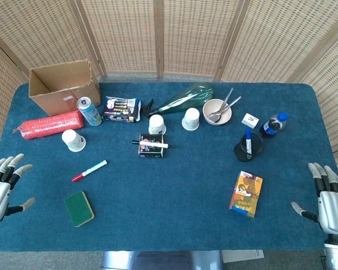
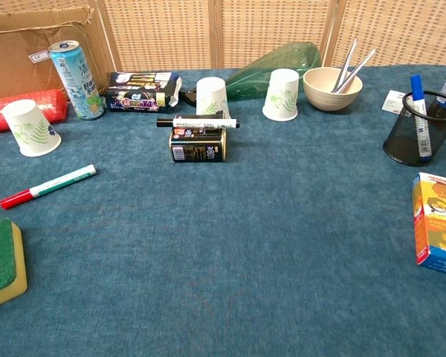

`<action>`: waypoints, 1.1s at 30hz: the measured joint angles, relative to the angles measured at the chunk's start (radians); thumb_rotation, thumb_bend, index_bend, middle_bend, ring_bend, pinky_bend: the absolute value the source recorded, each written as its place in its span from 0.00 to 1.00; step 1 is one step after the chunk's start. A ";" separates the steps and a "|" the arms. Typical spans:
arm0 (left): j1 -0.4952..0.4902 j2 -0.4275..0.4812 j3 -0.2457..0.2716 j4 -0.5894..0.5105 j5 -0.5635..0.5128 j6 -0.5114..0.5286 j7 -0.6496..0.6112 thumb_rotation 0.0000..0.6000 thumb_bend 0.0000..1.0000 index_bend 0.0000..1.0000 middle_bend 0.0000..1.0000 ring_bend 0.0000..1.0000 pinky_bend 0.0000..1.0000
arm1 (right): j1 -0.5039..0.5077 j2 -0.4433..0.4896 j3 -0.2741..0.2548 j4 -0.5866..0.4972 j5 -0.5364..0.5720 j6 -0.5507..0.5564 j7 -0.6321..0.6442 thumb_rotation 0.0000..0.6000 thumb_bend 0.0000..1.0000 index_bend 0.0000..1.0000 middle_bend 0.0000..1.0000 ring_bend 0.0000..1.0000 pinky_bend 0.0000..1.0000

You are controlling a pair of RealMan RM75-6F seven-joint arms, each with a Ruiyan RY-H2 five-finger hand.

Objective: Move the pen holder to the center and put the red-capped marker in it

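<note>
Desk (image 1: pixel 174 219) with blue cloth, seen from head and chest. Pen holder (image 1: pixel 248 149), black mesh, stands right of centre with a blue-capped pen upright in it, a bottle (image 1: pixel 274 125) just behind and a colourful box (image 1: pixel 246 193) nearer the front edge. Red-capped marker (image 1: pixel 89 170) lies flat on the left side, cap toward the front-left, apart from the sponge (image 1: pixel 79 208) in front of it and the paper cup (image 1: pixel 74 140) behind it. Middle of the desk carries only a small dark tin (image 1: pixel 151 149) with a black-capped marker across its top; the cloth in front of it is bare to the front edge. Along the back edge: cardboard box (image 1: pixel 63 86), red roll (image 1: pixel 48 124), can (image 1: pixel 89 111), packet of sanitary pads, two more cups, green spray bottle, bowl (image 1: pixel 217 111) holding utensils. Left robot hand (image 1: pixel 3 188) hangs off the left edge, released, fingers spread, holding nothing. Right robot hand (image 1: pixel 327 197) hangs at the front-right corner, likewise released and spread. Neither robot hand shows in the chest view.
</note>
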 measured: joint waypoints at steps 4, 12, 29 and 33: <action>-0.005 0.022 0.001 -0.021 0.005 -0.007 -0.004 1.00 0.18 0.21 0.00 0.00 0.00 | 0.003 0.002 -0.002 0.000 0.004 -0.014 0.006 1.00 0.00 0.00 0.00 0.00 0.14; -0.013 0.092 -0.004 -0.121 0.003 -0.016 -0.043 1.00 0.19 0.21 0.00 0.00 0.00 | 0.024 0.004 -0.002 0.009 0.034 -0.082 0.060 1.00 0.00 0.00 0.00 0.00 0.14; -0.050 0.273 -0.062 -0.379 -0.016 -0.020 -0.030 1.00 0.18 0.21 0.00 0.00 0.00 | 0.213 -0.077 0.108 0.225 0.175 -0.398 0.367 1.00 0.00 0.00 0.00 0.00 0.14; -0.050 0.280 -0.064 -0.391 -0.005 -0.015 -0.025 1.00 0.18 0.21 0.00 0.00 0.00 | 0.263 -0.100 0.143 0.266 0.201 -0.442 0.375 1.00 0.00 0.00 0.00 0.00 0.14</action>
